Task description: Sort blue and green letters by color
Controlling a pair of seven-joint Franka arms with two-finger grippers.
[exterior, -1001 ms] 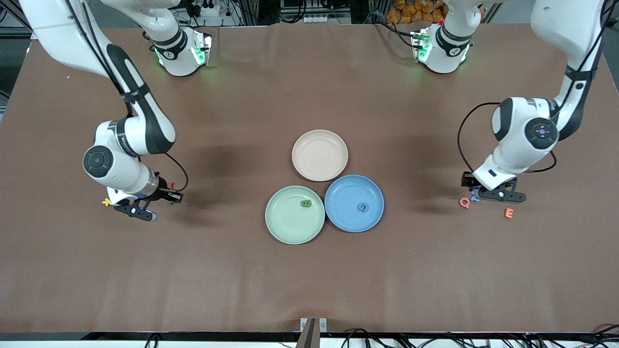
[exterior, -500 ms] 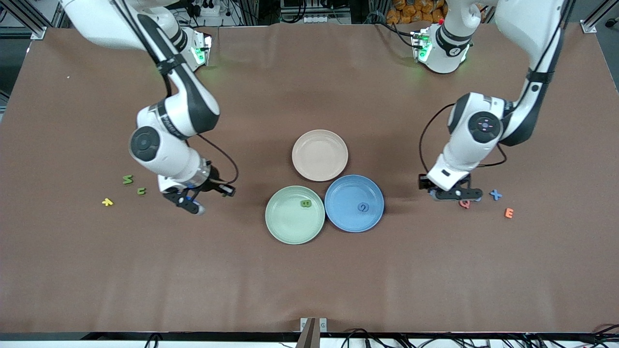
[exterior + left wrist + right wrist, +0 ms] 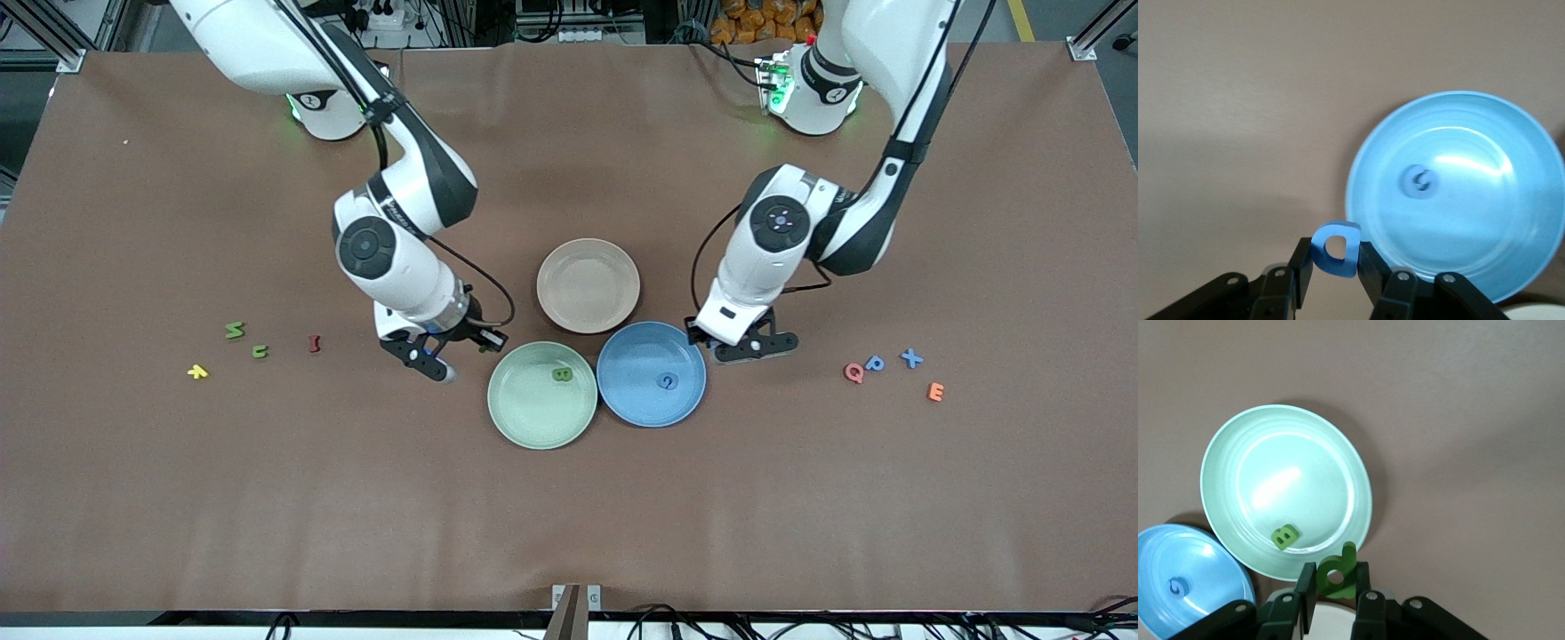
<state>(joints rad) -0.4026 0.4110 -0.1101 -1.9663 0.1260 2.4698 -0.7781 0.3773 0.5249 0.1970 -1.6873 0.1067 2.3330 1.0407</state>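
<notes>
My right gripper (image 3: pixel 433 363) is shut on a green P (image 3: pixel 1338 572) and hangs over the table just beside the green plate (image 3: pixel 524 411), at its rim toward the right arm's end. In that plate lies a green B (image 3: pixel 562 374). My left gripper (image 3: pixel 745 345) is shut on a blue D (image 3: pixel 1336 248), by the rim of the blue plate (image 3: pixel 642 404) toward the left arm's end. A blue G (image 3: pixel 667 381) lies in the blue plate. On the table lie a green M (image 3: pixel 235 330), a green C (image 3: pixel 259 351), a blue P (image 3: pixel 875 363) and a blue X (image 3: pixel 911 358).
A pale pink plate (image 3: pixel 588 267) lies by both other plates, farther from the front camera. A yellow letter (image 3: pixel 197 372) and a dark red letter (image 3: pixel 314 343) lie by the green ones. A pink Q (image 3: pixel 853 372) and an orange E (image 3: pixel 935 391) lie by the blue ones.
Both arms have swung in from the table's ends toward the plates, each carrying its letter. The letters left on the table at both ends have come into view.
</notes>
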